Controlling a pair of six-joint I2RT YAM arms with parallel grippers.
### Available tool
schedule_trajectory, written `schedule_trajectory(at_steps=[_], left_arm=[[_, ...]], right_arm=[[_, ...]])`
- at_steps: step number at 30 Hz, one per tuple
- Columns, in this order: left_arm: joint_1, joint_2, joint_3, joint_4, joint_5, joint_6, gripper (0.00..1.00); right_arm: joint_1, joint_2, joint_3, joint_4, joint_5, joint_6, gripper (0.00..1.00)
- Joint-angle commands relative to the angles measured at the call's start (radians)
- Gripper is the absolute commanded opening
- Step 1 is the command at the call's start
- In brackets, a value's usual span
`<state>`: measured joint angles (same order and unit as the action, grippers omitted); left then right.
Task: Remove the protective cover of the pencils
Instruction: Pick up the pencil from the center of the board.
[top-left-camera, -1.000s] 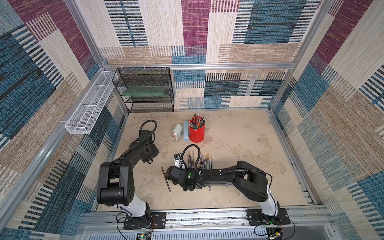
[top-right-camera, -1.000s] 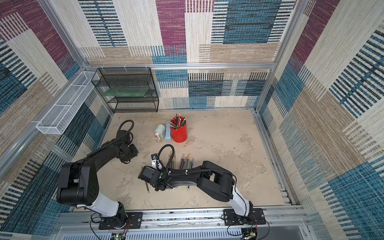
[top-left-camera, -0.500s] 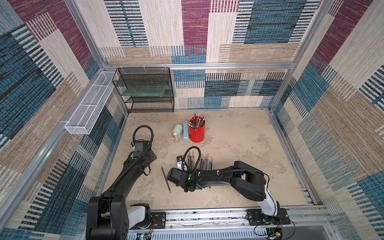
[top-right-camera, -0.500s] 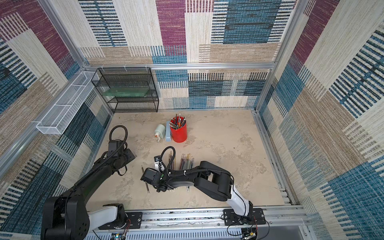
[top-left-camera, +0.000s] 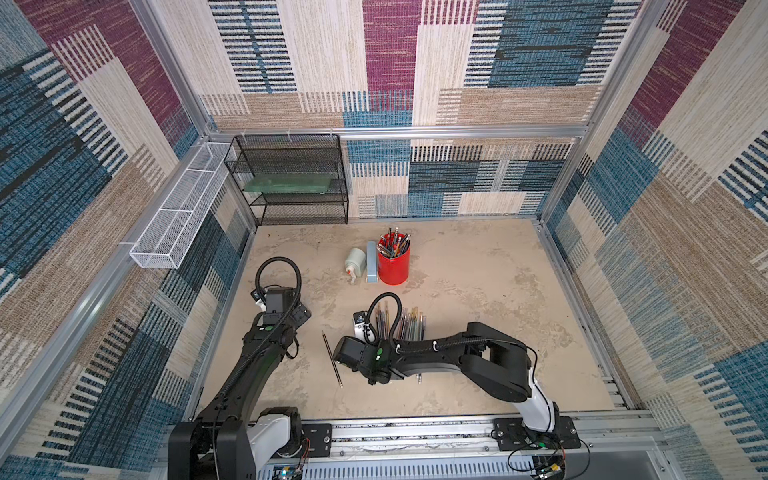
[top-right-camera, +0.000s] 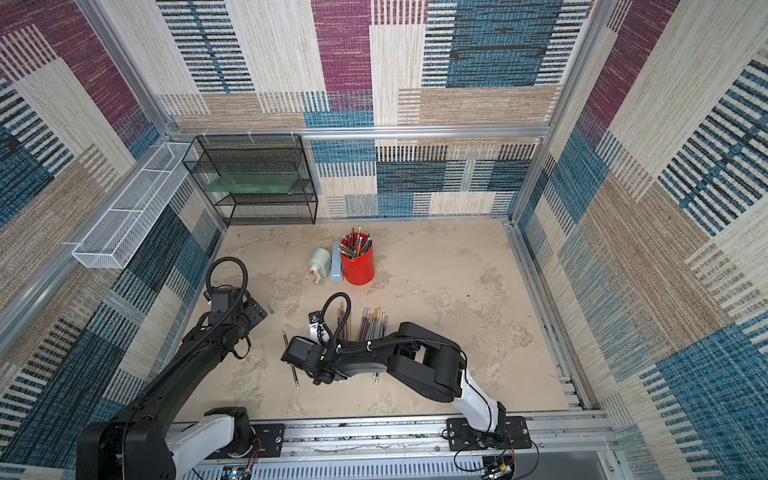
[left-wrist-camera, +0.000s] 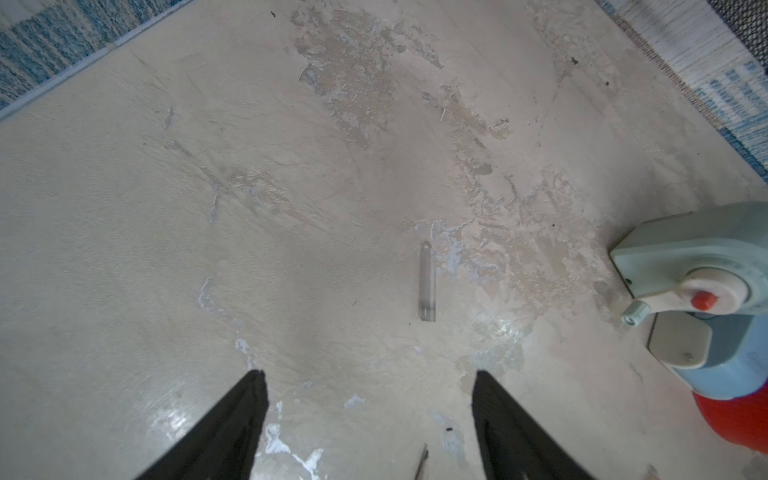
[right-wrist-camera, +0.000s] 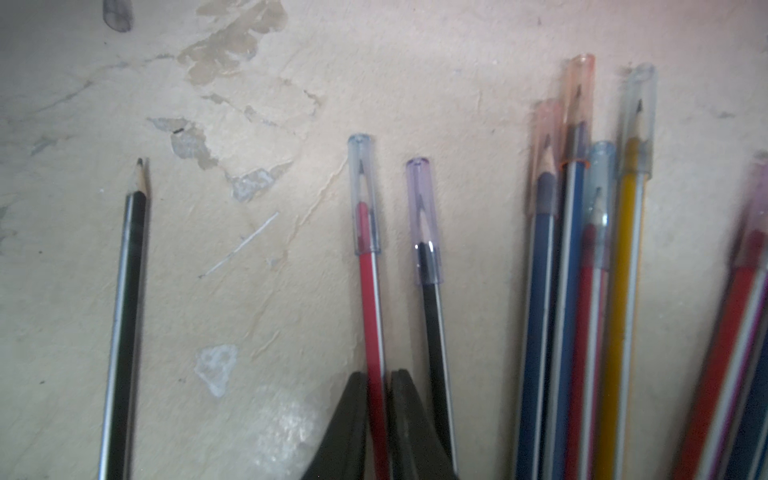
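Several pencils (top-left-camera: 402, 328) lie side by side on the table, most with clear protective covers on their tips. One bare black pencil (top-left-camera: 332, 360) (right-wrist-camera: 122, 316) lies apart to their left. My right gripper (right-wrist-camera: 380, 374) is shut on the shaft of a red pencil (right-wrist-camera: 370, 299) whose clear cover (right-wrist-camera: 363, 195) is still on its tip. My left gripper (left-wrist-camera: 370, 374) stands open and empty over the bare table. A loose clear cover (left-wrist-camera: 427, 286) lies on the table ahead of it.
A red cup (top-left-camera: 393, 266) full of pencils stands at the back, with a blue-grey box (top-left-camera: 371, 262) and a pale green sharpener (top-left-camera: 355, 262) to its left. A black mesh shelf (top-left-camera: 291, 183) and a white wire basket (top-left-camera: 178, 220) line the back-left walls.
My left gripper has opened wide and its arm has stretched out along the left side. My right gripper has closed on the red pencil.
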<state>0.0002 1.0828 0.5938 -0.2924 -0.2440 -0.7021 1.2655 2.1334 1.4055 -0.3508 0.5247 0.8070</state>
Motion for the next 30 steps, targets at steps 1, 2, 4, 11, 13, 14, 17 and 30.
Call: schedule_trajectory(at_steps=[1,2,4,11,13,14,17,30], left_arm=[[0.003,-0.022,-0.011,0.019,-0.036,-0.024,0.90],[0.003,-0.038,-0.024,0.039,-0.035,-0.016,0.93],[0.003,-0.074,-0.051,0.086,-0.018,0.010,0.98],[0.009,-0.313,-0.206,0.199,-0.009,0.053,0.99],[0.009,-0.356,-0.232,0.233,0.043,0.091,0.99],[0.009,-0.377,-0.251,0.256,0.057,0.095,0.99],[0.009,-0.408,-0.277,0.284,0.092,0.110,0.99],[0.009,-0.230,-0.199,0.318,0.191,0.138,0.92]], right_arm=[[0.000,0.016,0.010,-0.023,-0.057,0.010,0.14],[0.001,0.018,0.016,-0.024,-0.059,0.008,0.13],[0.001,0.019,0.019,-0.019,-0.066,0.004,0.12],[0.002,0.002,0.026,0.010,-0.080,-0.014,0.07],[0.005,-0.011,0.016,0.033,-0.085,-0.024,0.06],[0.006,-0.016,0.014,0.043,-0.087,-0.027,0.05],[0.006,-0.034,0.010,0.065,-0.092,-0.037,0.03],[0.012,-0.181,-0.150,0.349,-0.138,-0.058,0.00]])
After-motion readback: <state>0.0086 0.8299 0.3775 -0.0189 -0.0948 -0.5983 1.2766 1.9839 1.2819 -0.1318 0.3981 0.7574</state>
